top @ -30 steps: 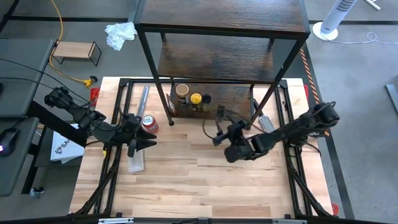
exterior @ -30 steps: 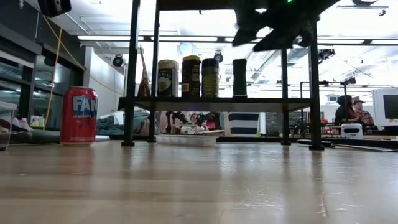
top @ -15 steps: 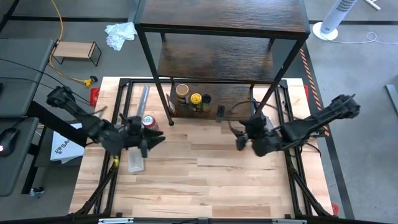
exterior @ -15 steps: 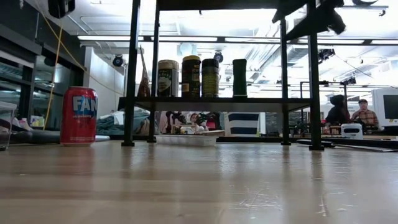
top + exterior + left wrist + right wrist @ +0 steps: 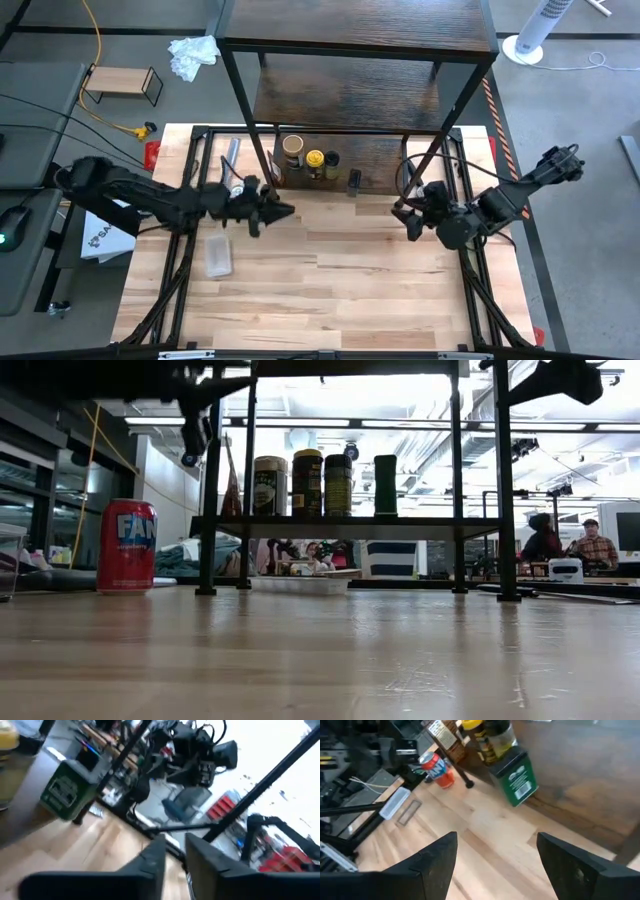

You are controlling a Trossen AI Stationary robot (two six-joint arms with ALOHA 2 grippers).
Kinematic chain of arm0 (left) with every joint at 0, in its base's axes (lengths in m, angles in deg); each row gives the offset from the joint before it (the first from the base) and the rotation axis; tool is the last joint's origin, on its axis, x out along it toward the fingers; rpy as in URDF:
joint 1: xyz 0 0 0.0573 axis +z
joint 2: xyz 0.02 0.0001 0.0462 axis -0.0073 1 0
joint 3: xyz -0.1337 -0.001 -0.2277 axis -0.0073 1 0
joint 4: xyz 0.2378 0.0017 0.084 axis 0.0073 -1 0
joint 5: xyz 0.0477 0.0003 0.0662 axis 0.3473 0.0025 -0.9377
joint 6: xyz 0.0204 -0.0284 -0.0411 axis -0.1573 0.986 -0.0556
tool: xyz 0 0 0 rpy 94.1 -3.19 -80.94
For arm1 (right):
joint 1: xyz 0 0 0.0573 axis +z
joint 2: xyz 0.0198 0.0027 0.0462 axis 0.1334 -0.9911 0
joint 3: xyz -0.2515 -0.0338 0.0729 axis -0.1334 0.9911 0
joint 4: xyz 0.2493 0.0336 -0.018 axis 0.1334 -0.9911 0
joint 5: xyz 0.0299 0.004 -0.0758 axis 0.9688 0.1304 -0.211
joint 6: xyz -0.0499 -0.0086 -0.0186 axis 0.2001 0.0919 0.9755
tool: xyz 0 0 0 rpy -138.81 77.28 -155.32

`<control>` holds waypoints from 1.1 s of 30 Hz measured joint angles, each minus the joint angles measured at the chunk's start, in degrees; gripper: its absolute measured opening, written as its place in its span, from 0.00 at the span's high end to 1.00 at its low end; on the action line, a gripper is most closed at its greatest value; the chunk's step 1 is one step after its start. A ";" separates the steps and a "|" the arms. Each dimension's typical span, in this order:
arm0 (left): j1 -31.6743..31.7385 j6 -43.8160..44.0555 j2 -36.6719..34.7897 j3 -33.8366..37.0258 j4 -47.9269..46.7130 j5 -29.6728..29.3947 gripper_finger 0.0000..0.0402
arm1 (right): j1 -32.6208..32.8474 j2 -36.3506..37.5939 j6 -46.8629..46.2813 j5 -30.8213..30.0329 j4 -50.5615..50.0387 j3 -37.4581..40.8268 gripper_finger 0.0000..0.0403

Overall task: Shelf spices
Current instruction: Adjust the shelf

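Note:
The spices stand in a row on the shelf's lowest board (image 5: 385,160): a tan-lidded jar (image 5: 292,149), a yellow-lidded jar (image 5: 315,160), a dark jar (image 5: 331,160) and a small dark green box (image 5: 517,780). In the low view they line up on that board (image 5: 420,527). My left gripper (image 5: 285,212) hovers level in front of the shelf's front left leg (image 5: 268,180), pointing toward the table's right, with a narrow gap between its fingers (image 5: 150,865) and nothing in it. My right gripper (image 5: 495,865) hangs wide open and empty, right of the box and above the table.
A red can (image 5: 127,546) stands left of the shelf, hidden under my left arm in the high view. A flat clear plastic piece (image 5: 218,255) lies on the table's left part. A small light-wood rack (image 5: 122,82) and a white cloth (image 5: 193,55) lie beyond the table.
My left gripper has swung toward the table's right, past the red can, and sunk, its fingers drawing closer together. My right gripper has pulled back from the shelf toward the table's right edge and risen, staying open. The spices have kept their places.

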State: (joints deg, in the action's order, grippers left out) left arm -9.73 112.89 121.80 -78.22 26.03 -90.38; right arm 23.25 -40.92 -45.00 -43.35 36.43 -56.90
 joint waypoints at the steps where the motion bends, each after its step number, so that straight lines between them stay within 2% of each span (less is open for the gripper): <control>1: 2.03 -0.04 -1.00 1.18 -0.26 3.33 0.87 | -0.28 -0.31 -0.01 0.94 0.98 0.00 0.33; 4: 5.12 -0.44 -4.70 5.21 -2.17 11.87 0.98 | -1.45 -1.50 -0.91 3.07 1.77 0.00 0.37; 6: 5.27 -0.43 -7.91 8.76 -2.89 12.71 0.98 | -2.09 -2.24 -1.59 3.27 1.52 0.02 0.45; 8: 4.87 -0.05 -11.49 13.14 -3.08 12.59 0.99 | -2.65 -2.62 -2.66 3.28 1.09 0.02 0.58; 11: 4.42 1.50 -18.26 19.36 -2.77 11.32 1.00 | -3.65 -2.63 -3.84 2.88 1.19 0.02 0.88; 12: 4.34 1.69 -20.46 21.11 -2.54 11.19 1.00 | -3.91 -2.63 -3.66 2.73 1.12 0.02 0.93; 14: 4.23 1.78 -24.48 23.76 -4.60 11.40 1.00 | -4.37 -2.63 -4.15 2.69 0.44 0.02 0.96; 17: 4.23 -2.35 -29.22 23.65 -11.83 11.96 1.00 | -5.08 -2.63 -4.58 1.80 0.13 0.09 0.99; 22: 4.23 -6.64 -32.40 23.61 -16.06 12.83 1.00 | -4.77 -1.92 -4.99 -0.73 2.46 3.88 1.00; 24: 4.23 -6.99 -32.83 23.61 -16.02 13.99 1.00 | -4.06 -0.48 -4.71 -0.86 9.07 9.06 1.00; 26: 4.23 -6.32 -33.00 23.61 -16.02 14.44 1.00 | -3.47 1.46 -1.67 -1.34 20.74 15.94 1.00; 29: 4.23 -6.39 -33.00 23.61 -16.08 14.48 1.00 | -4.84 5.26 8.88 0.54 41.52 26.86 1.00; 31: 4.23 -7.02 -33.00 23.61 -16.23 14.38 1.00 | -7.60 7.91 17.61 4.89 55.37 33.59 1.00; 33: 4.23 -7.87 -33.00 23.61 -16.31 13.52 1.00 | -11.43 10.10 26.22 12.19 67.80 39.18 1.00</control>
State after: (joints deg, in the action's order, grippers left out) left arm -5.50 105.01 88.80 -54.60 9.72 -76.87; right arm 11.82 -30.82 -18.78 -31.16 104.22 -17.73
